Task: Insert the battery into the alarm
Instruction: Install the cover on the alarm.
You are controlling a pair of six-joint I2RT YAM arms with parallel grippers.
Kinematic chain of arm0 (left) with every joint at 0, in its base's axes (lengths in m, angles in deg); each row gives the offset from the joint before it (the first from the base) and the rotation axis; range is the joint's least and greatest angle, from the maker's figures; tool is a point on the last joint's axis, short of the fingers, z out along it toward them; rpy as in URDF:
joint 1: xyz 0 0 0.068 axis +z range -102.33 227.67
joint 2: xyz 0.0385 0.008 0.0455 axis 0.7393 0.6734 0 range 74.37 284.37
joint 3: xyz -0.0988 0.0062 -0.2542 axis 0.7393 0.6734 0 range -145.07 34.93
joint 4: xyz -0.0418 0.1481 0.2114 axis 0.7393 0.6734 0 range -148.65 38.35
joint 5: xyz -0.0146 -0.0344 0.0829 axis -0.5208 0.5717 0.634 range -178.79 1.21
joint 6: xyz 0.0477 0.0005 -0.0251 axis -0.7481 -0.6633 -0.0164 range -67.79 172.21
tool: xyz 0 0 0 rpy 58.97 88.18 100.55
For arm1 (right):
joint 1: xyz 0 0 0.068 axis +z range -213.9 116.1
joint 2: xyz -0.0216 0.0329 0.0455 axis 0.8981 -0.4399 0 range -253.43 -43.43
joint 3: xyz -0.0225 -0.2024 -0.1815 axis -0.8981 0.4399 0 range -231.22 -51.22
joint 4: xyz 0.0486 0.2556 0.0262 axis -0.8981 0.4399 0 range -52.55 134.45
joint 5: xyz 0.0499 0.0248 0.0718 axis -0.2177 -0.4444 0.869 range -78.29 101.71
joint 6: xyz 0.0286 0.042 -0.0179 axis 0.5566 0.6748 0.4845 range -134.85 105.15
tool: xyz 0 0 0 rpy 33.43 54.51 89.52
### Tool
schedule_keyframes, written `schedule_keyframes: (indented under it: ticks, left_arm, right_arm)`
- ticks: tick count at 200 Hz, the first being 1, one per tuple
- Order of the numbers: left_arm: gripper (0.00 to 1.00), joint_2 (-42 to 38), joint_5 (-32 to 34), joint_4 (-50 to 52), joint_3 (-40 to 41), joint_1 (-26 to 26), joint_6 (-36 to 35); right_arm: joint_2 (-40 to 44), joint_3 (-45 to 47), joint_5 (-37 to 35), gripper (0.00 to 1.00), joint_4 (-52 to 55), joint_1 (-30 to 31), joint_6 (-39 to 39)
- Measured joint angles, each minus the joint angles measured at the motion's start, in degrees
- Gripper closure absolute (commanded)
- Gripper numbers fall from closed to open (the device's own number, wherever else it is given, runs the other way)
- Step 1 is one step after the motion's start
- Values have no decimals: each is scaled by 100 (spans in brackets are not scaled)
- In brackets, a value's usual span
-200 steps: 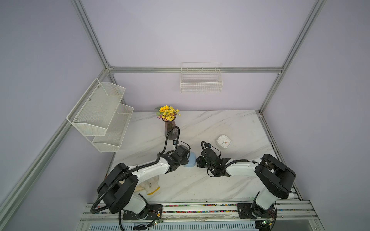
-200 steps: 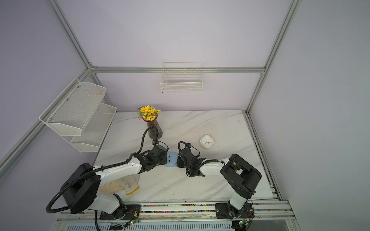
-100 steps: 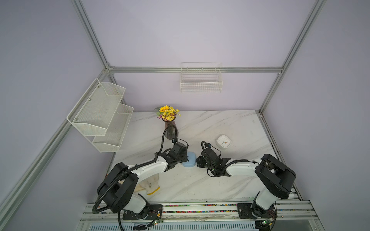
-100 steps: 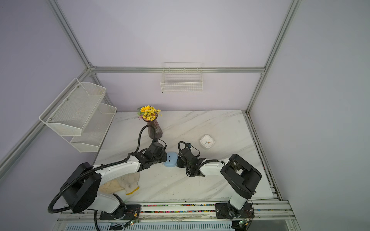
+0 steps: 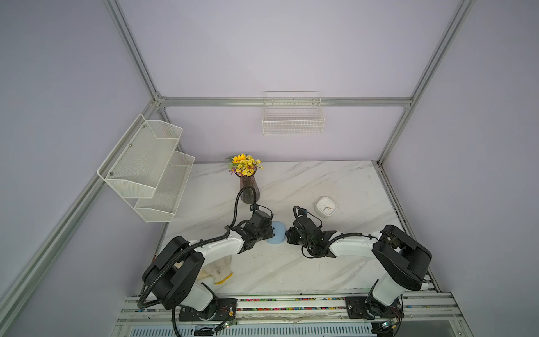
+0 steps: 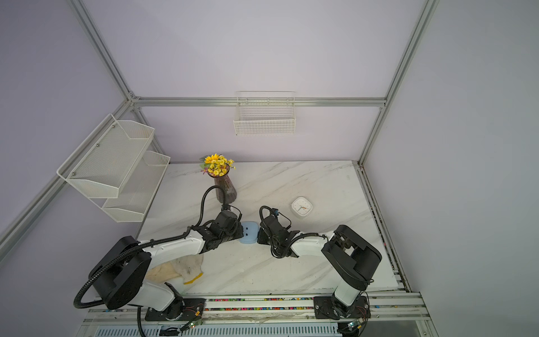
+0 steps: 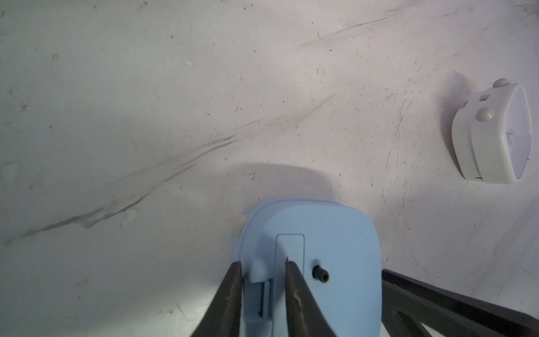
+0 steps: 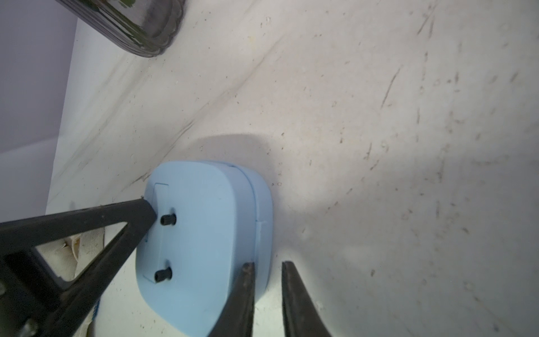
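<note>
Your left hand (image 7: 262,262) has its fingers a little apart, straddling a small raised blue tab (image 7: 258,268) at the edge of the alarm (image 7: 335,248). Whether they pinch it, you cannot tell. Your right hand (image 8: 267,264) stands narrowly open on nothing, with one finger touching the alarm's side rim and the other over bare counter (image 8: 379,146). The alarm lies between both hands, just below the middle of the frame in both top views. No battery shows in any view.

Judge the alarm a light, hollow, stiff plastic shell, smooth enough to skate on the counter when pushed. Brace it by opposite side rims and spare the thin tab, which looks likeliest to snap.

It lies face down, with its back and two black knobs (image 8: 167,218) upward. The body is nearly square, so the axis that counts is the compartment outline (image 7: 290,248), which runs alongside the knob row, on the side toward the left hand
</note>
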Motion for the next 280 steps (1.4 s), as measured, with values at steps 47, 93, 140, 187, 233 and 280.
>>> schedule_keyframes:
  ticks: [47, 93, 140, 187, 233, 280]
  left_arm:
    - [67, 55, -133, -92, 2, -120, 142]
    - [58, 90, -236, -170, 2, -380, 313]
    - [47, -234, 35, 153, 68, -382, 358]
    - [48, -761, 297, 203, 341, -382, 407]
    - [49, -577, 258, 28, 372, -382, 407]
    - [52, -413, 216, -81, 369, -382, 402]
  right_arm:
    - [153, 35, -225, 77, 109, -7, 15]
    - [693, 166, -439, 73, 179, -105, 11]
    - [944, 243, -442, 65, 254, -166, -103]
    - [920, 240, -210, 59, 192, -166, -278]
    - [708, 236, -39, 59, 118, -168, -367]
    - [557, 225, 48, 59, 90, -168, -391]
